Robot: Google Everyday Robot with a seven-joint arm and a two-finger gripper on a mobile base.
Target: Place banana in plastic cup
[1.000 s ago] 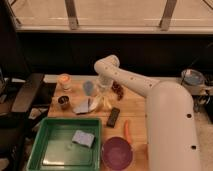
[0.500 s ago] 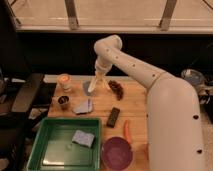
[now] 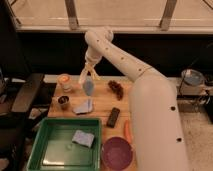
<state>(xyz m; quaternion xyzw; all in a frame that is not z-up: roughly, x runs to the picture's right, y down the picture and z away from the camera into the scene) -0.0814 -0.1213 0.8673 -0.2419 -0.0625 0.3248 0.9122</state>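
My gripper (image 3: 89, 68) hangs at the far left of the wooden table, starting to open around the banana (image 3: 84, 75). The banana is pale yellow-white, and its split, peel-like ends spread downward below the fingers. The plastic cup (image 3: 88, 88), a small bluish-grey tumbler, stands upright directly beneath the banana. The banana's lower ends hang just above the cup's rim. I cannot tell whether they touch it.
A whitish-orange cup (image 3: 64, 81) and a small dark cup (image 3: 63, 101) stand left of the tumbler. Nearby lie a blue cloth (image 3: 83, 107), a dark brown lump (image 3: 116, 88), a black bar (image 3: 113, 116), an orange carrot (image 3: 127, 132) and a purple bowl (image 3: 117, 152). A green tray (image 3: 50, 155) holds a blue sponge.
The arm has swung left and lifted, carrying the banana from beside the cup up to a spot over it.
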